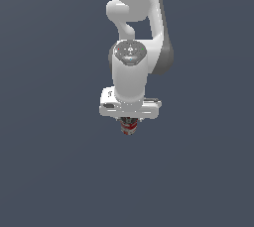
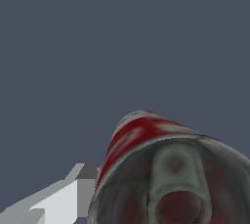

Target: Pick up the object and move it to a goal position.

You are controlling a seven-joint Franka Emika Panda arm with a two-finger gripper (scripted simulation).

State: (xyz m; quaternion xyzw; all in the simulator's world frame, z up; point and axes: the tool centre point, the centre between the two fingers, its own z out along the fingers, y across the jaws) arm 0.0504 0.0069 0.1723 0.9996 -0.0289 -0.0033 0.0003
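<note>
In the exterior view the white arm hangs down over the middle of the scene. The object, a small can with a red-and-white label, pokes out under the white hand. My gripper is shut on it, and the hand hides most of the fingers. The wrist view shows the object very close, with its dark grey round top and pull tab facing the camera. One grey-and-white finger presses against the can's side; the other finger is out of the picture.
A plain dark grey-blue surface fills the background in both views. No other objects or edges show.
</note>
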